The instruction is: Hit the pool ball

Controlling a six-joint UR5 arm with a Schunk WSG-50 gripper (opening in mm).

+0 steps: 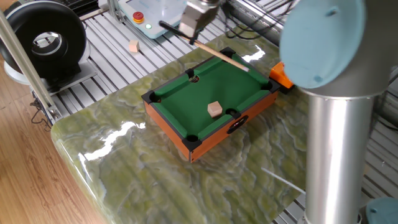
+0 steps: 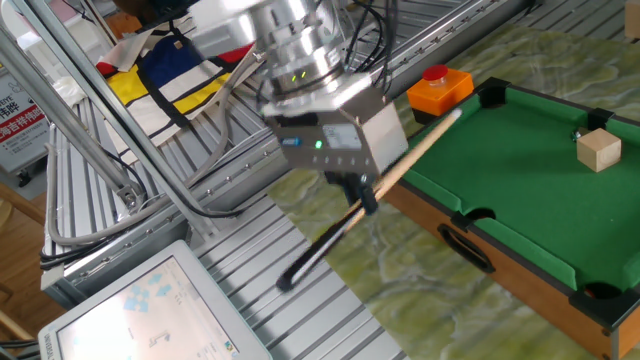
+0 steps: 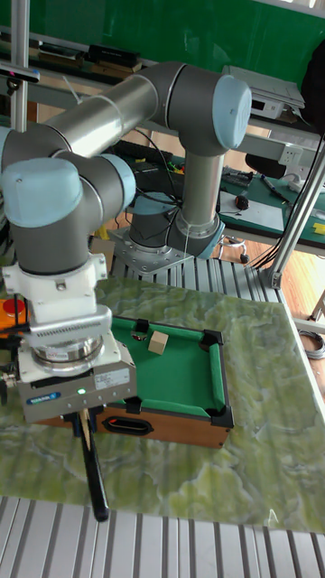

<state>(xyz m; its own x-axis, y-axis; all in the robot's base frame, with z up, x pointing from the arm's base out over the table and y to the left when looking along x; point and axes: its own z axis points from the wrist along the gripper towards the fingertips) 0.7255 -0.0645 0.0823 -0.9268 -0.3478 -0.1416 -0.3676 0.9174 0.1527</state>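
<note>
In one fixed view, the grey two-finger gripper (image 1: 194, 22) sits at the top of the picture, its fingers pinching a thin wooden cue stick with a black butt (image 1: 214, 53). The stick slants down over the far rail of the small toy pool table with green felt and orange wooden sides (image 1: 211, 104), which stands on the green marbled counter (image 1: 155, 174). A tan wooden cube (image 1: 215, 109) rests on the felt near a side pocket. The arm's grey column with a pale blue cap (image 1: 323, 43) stands in front and hides most of the orange box base (image 1: 280, 74) beside the far corner. The tiny dark-red pool ball cannot be made out here.

In the other fixed view, the gripper (image 2: 362, 190) is blurred; its fingers are closed on the cue stick (image 2: 405, 165), whose pale tip reaches the corner of the pool table (image 2: 520, 190) and whose black butt points down over the grey slatted metal surface (image 2: 330, 300). The red round button on the orange box (image 2: 436, 86) stands just beyond that corner. The wooden cube (image 2: 600, 150) lies well apart on the felt. The pool ball is not visible on the felt.

In the tall fixed view, the gripper (image 3: 86, 417) hangs at the near left end of the pool table (image 3: 176, 379), the stick's black butt (image 3: 93, 470) sloping down below it. The cube (image 3: 159, 341) sits near the far rail. The ball cannot be seen.
</note>
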